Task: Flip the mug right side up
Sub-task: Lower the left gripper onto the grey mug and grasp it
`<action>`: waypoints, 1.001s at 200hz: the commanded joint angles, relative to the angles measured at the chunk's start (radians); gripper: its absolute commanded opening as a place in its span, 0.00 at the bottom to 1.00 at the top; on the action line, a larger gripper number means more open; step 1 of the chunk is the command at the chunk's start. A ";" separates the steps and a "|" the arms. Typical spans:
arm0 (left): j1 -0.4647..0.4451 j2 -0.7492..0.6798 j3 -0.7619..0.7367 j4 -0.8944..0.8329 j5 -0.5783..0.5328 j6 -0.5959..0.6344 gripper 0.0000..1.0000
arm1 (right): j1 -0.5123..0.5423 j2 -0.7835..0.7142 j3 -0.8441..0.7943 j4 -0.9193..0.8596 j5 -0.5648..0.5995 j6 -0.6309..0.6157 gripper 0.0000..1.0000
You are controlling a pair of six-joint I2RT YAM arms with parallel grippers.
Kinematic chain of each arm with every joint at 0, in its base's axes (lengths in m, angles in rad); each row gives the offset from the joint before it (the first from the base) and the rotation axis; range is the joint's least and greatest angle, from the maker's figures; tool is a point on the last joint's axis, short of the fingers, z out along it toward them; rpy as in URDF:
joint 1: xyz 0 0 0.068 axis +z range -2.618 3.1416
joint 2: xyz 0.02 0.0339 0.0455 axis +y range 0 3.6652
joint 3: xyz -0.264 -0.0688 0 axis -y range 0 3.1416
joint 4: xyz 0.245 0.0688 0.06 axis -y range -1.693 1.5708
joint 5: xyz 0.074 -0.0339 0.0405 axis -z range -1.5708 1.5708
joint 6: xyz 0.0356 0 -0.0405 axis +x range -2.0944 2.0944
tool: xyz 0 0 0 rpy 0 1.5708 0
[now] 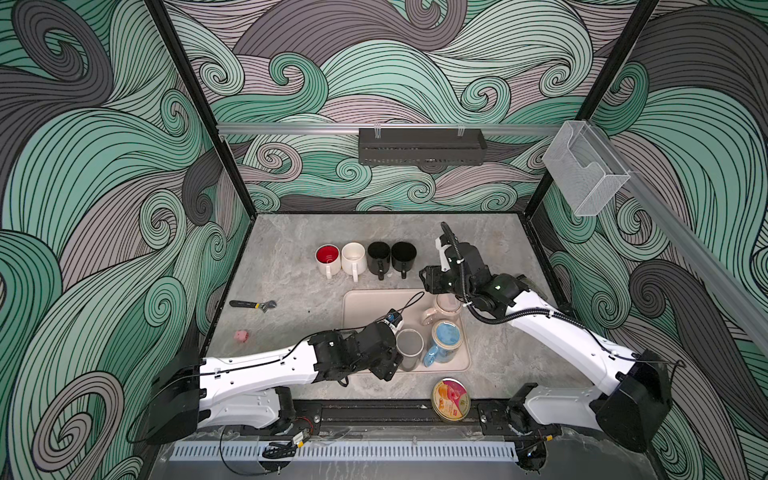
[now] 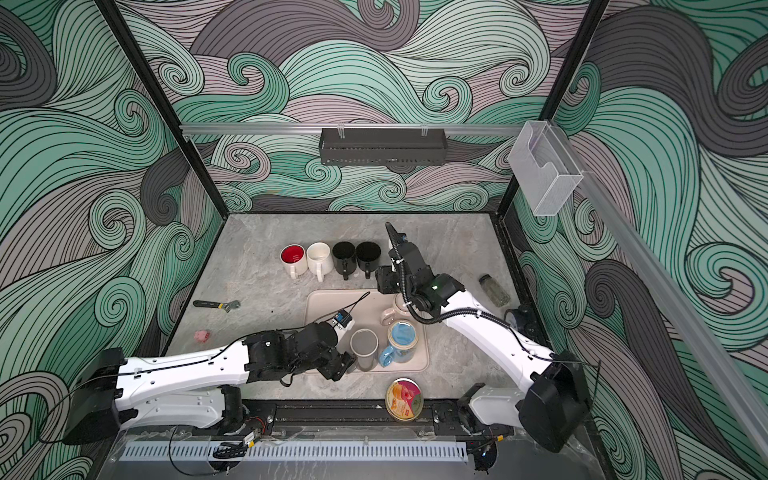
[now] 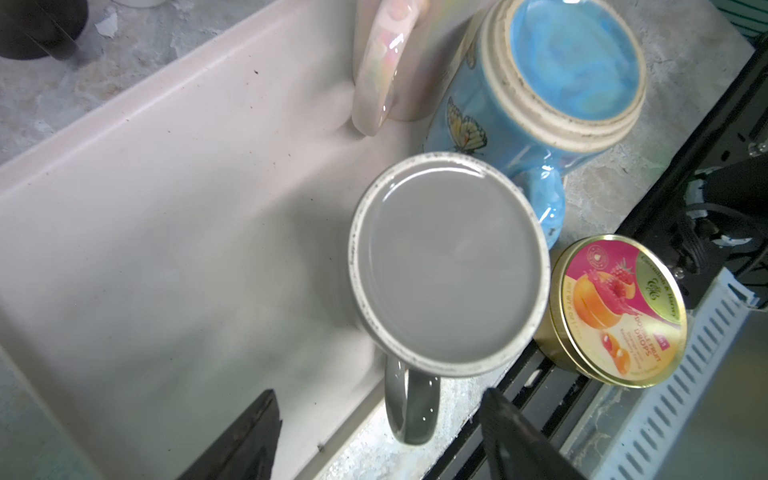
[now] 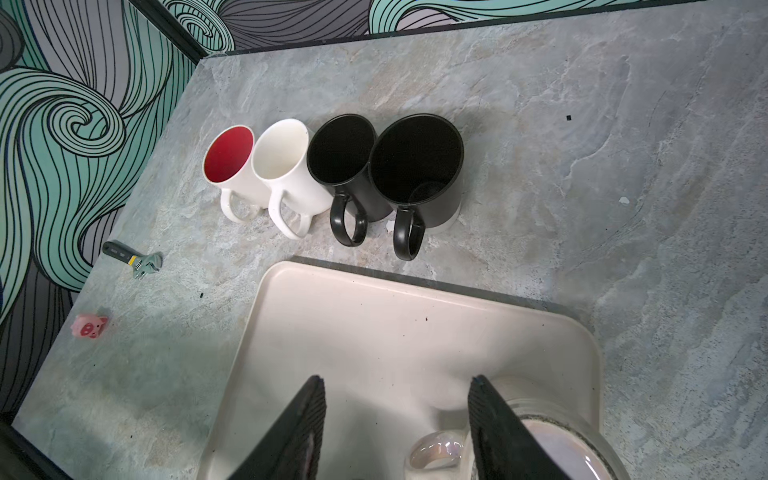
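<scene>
Three mugs stand upside down on the beige tray [image 1: 365, 303]: a grey mug [image 1: 409, 345] [image 3: 449, 266], a blue butterfly mug [image 1: 446, 338] [image 3: 573, 75] and a pearly pink mug [image 1: 446, 307] [image 4: 561, 444]. My left gripper [image 1: 397, 365] [image 3: 380, 395] is open at the grey mug's near side. In the left wrist view its fingers stand either side of the grey handle [image 3: 411, 411] without touching it. My right gripper [image 1: 430, 280] [image 4: 397, 386] hangs open over the tray's far right part, just above the pink mug's handle [image 4: 436, 453].
A row of upright mugs stands behind the tray: a red-lined one [image 1: 327, 255], a white one [image 1: 353, 255] and two black ones [image 1: 378, 253]. A wrench [image 1: 253, 305] and a pink pig toy [image 1: 241, 336] lie at the left. A candy tin [image 1: 451, 399] sits at the front edge, a small bottle [image 2: 494, 289] at the right.
</scene>
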 commanded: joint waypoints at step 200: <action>-0.010 0.270 0.151 -0.055 -0.064 0.016 0.40 | -0.042 -0.037 -0.088 0.091 -0.019 0.048 0.55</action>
